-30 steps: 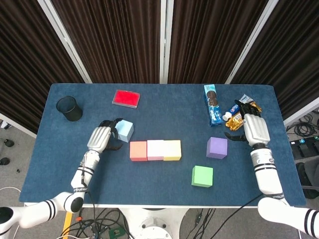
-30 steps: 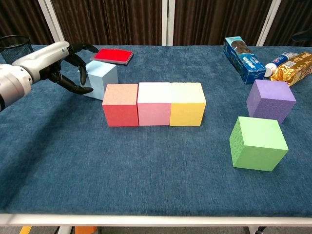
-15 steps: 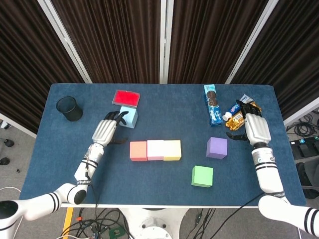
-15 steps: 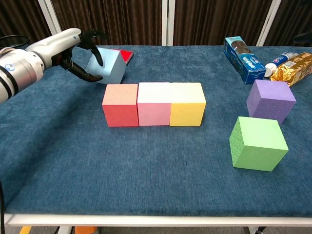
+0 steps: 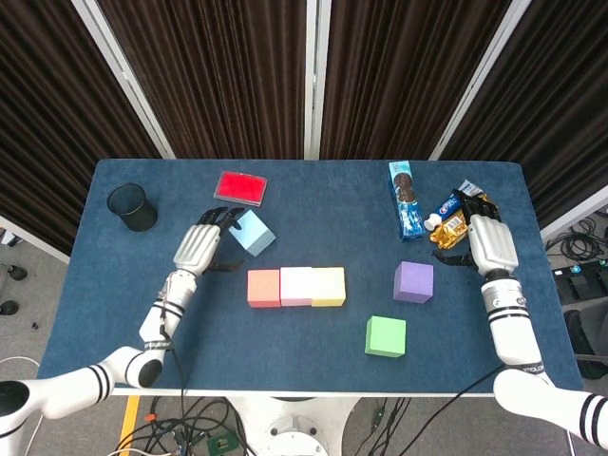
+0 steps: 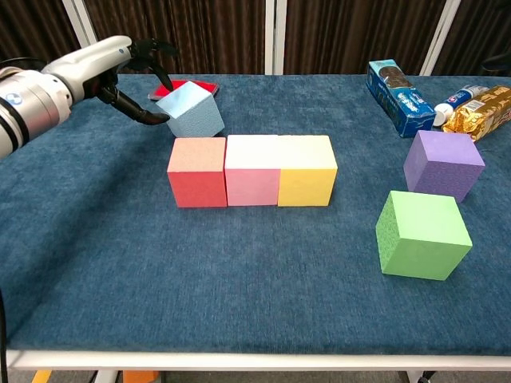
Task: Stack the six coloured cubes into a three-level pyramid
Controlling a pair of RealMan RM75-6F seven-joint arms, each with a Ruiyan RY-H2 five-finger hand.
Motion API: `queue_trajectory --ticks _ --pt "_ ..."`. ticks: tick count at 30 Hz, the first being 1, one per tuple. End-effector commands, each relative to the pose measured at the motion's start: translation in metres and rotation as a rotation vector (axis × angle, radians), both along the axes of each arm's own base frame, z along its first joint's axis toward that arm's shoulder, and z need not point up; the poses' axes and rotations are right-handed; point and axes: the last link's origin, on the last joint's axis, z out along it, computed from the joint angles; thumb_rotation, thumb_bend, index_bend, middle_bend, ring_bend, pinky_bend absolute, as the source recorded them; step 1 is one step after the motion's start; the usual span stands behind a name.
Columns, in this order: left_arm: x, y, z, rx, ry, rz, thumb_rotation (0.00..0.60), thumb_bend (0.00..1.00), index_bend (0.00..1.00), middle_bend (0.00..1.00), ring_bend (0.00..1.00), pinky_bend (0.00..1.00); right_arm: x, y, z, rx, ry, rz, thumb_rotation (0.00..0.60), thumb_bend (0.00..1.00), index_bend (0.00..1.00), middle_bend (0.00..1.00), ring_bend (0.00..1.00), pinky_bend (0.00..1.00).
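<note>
Gripping a pale blue foam cube [image 6: 191,110] between dark fingertips [image 6: 152,119], lifted clear of the blue cloth and tilted on a corner, carried by the white left hand [image 5: 197,247] from beside the row's left end up towards the red cube [image 5: 264,288]; just behind and left of that cube in the chest view, not yet over it

Standing complete as the bottom level: red, pink cube [image 5: 296,285] and yellow cube [image 5: 329,286] touching in one straight row at mid-table; second level, by that reckoning, just beginning, with the blue cube needing to be squared and set across a seam of the row

Waiting well apart on the right: purple cube [image 5: 413,282] and, nearer the front edge, green cube [image 5: 386,336]

Resting near the snack packets [image 5: 457,217] at the far right, the right hand [image 5: 485,245], holding no cube; fingers showing beyond its white back in the head view and barely in the chest view, spread open

Lying partly hidden behind the raised cube in the chest view, a flat red box [image 5: 239,187]; left palm unseen too
</note>
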Motion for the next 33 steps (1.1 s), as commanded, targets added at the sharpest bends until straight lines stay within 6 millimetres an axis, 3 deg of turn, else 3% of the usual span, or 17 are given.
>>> queue_trajectory --ticks 1,8,13,20,33 --pt "0.004 -0.011 0.013 -0.010 -0.034 0.010 0.600 0.20 0.11 0.30 0.05 0.10 0.001 -0.001 0.002 -0.004 0.000 0.005 0.600 0.09 0.00 0.10 0.00 0.00" --pt "0.011 -0.051 0.032 -0.049 -0.059 0.067 0.600 0.13 0.11 0.30 0.05 0.10 0.000 -0.007 0.011 -0.012 -0.002 0.018 0.600 0.09 0.00 0.10 0.00 0.00" --pt "0.009 -0.074 0.024 -0.098 -0.054 0.143 0.600 0.07 0.09 0.27 0.04 0.09 -0.003 -0.011 0.010 0.005 -0.009 0.025 0.600 0.09 0.00 0.11 0.00 0.00" --pt "0.018 -0.078 0.000 -0.133 -0.062 0.151 0.600 0.05 0.07 0.11 0.00 0.07 -0.009 -0.010 0.008 0.016 -0.011 0.023 0.600 0.09 0.00 0.11 0.00 0.00" --pt "0.023 -0.077 -0.028 -0.168 -0.068 0.168 0.600 0.05 0.06 0.09 0.00 0.06 -0.017 -0.009 0.013 0.006 -0.011 0.004 0.600 0.09 0.00 0.10 0.00 0.00"
